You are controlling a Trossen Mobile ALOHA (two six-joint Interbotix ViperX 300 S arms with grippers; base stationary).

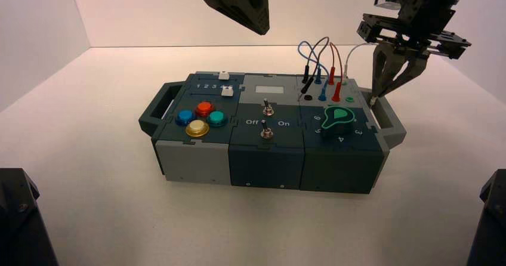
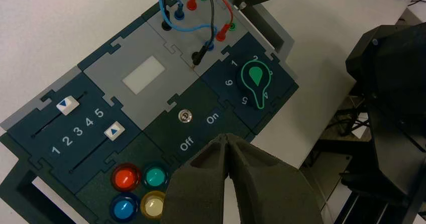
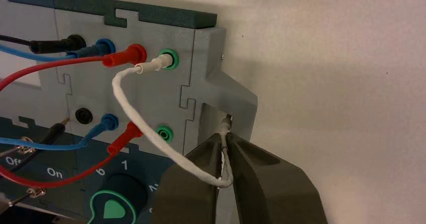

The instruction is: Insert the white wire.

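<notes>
The white wire [image 3: 145, 128] has one end plugged into the far green socket [image 3: 168, 59] and loops down to my right gripper [image 3: 226, 135]. That gripper is shut on the wire's free plug, and the metal pin [image 3: 227, 119] sticks out past the fingertips. It hangs over the box's right handle [image 1: 391, 120], just right of the empty near green socket [image 3: 163, 132]. In the high view the right gripper [image 1: 375, 99] points down at the box's back right corner. My left gripper [image 2: 227, 138] is shut and empty, raised above the box.
Blue, red and black jumper wires [image 3: 60, 48] fill the sockets left of the green ones, except the near black one, which is empty. A green knob [image 1: 337, 118], two toggle switches [image 1: 268, 108], four coloured buttons [image 1: 200, 118] and two sliders [image 1: 225, 82] sit on the box [image 1: 197, 161].
</notes>
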